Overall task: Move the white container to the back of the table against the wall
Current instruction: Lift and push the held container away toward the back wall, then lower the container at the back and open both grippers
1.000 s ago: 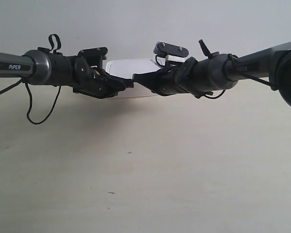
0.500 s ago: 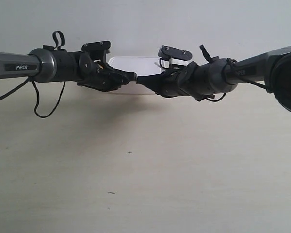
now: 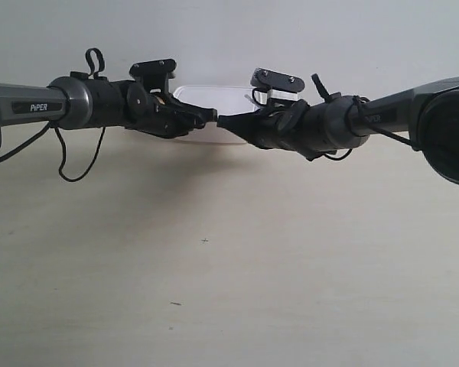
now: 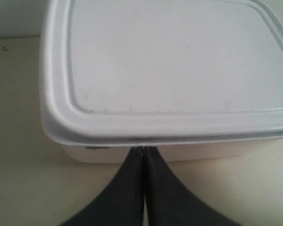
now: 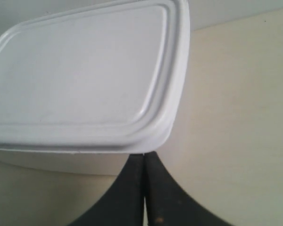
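The white container (image 3: 214, 96) stands at the far side of the table (image 3: 237, 275), close to the wall (image 3: 229, 34), half hidden behind both arms. The gripper (image 3: 211, 116) of the arm at the exterior view's left and the gripper (image 3: 222, 122) of the arm at the exterior view's right meet tip to tip in front of it. In the left wrist view my left gripper (image 4: 144, 149) is shut, tips against the container (image 4: 170, 61) side just under the lid rim. My right gripper (image 5: 145, 155) is shut too, tips under the container (image 5: 80, 70) lid near a corner.
A loose black cable (image 3: 69, 164) hangs from the arm at the exterior view's left. A few tiny dark specks (image 3: 205, 241) mark the pale tabletop. Bare table stretches across the near half of the exterior view.
Both arms have moved farther from the camera toward the wall with their tips together. The container has slid back with them and sits higher in the exterior view.
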Controlling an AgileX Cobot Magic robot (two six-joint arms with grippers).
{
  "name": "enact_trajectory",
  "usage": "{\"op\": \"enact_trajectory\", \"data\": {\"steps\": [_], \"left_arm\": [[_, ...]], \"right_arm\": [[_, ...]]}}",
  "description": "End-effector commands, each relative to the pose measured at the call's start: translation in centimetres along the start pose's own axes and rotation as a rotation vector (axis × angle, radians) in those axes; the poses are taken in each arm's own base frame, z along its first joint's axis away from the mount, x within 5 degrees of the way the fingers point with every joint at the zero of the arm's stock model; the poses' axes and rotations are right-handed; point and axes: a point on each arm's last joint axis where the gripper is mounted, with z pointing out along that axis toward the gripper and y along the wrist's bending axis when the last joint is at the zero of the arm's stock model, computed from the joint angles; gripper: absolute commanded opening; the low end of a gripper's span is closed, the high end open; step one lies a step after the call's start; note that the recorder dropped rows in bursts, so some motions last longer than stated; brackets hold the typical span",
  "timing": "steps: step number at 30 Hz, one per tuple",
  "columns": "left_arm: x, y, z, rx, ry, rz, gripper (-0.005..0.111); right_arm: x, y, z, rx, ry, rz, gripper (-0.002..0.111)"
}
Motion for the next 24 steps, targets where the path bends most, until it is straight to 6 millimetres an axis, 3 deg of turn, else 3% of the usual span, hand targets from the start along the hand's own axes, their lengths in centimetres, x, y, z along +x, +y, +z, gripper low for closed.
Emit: {"op": "enact_trajectory", "data": {"steps": [1,11,18,21,24], "left_arm": [[-0.5,-0.4,-0.1,0.008,-0.043,-0.003,0.000],[-0.1,-0.8,-0.1,0.015,-0.008,0.011,0.000],[0.0,-0.6,-0.1,0.012,0.014,0.014,0.000],[0.1,-0.6,-0.1,0.012,0.020,0.034,0.000],[0.0,-0.7,-0.1,0.015,0.003,0.025,0.000]], "right_arm": [[-0.5,0.1,0.0,0.005,-0.036,-0.018,0.000],[-0.8,0.2,-0.1,0.002,-0.056,-0.063,0.000],[-3.6,0.6,-2.7,-0.085,0.057,-0.116,0.000],[-6.1,-2.2,-5.0,-0.106,0.198,-0.238,0.000],[-6.0,-3.0,-5.1,-0.108,0.239,-0.230,0.000]]}}
